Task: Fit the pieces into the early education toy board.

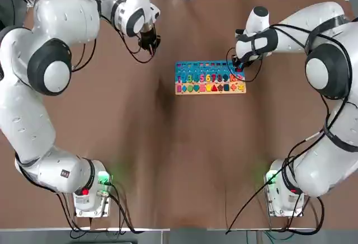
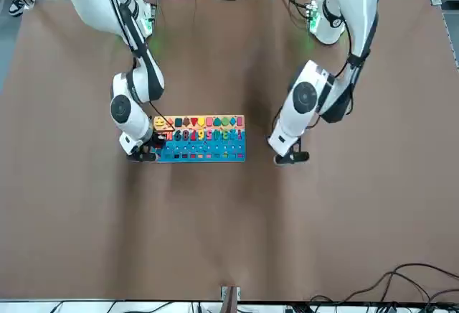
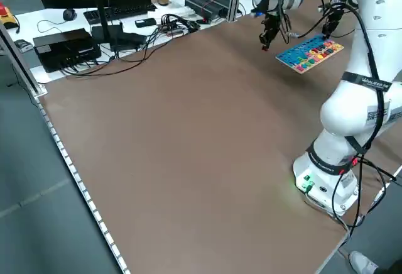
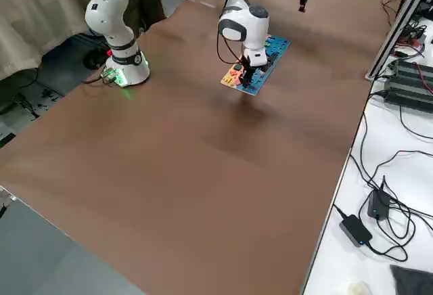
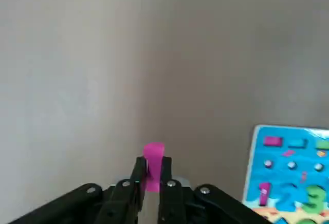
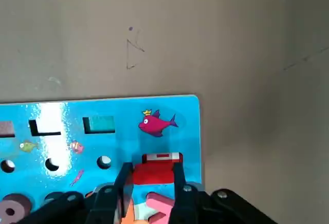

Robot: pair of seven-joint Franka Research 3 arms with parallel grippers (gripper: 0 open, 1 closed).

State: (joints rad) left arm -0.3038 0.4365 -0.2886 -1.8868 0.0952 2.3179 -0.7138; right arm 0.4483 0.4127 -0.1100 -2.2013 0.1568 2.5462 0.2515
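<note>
Two pieces we're grasping: pink piece (image 5: 153, 152) in our left pincer (image 5: 152, 161), red piece (image 6: 153, 174) in our right pincer (image 6: 154, 168), toy board (image 6: 123, 111) beneath the right one.

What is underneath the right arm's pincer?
The blue toy board lies under the right pincer, which grips a red block. Beside it, part of a pink piece shows. Whatever lies directly beneath the red block is covered.

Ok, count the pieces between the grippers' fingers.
2: a pink piece in the left gripper, off the board's left side, and a red piece in the right gripper, at the right end of the board.
</note>
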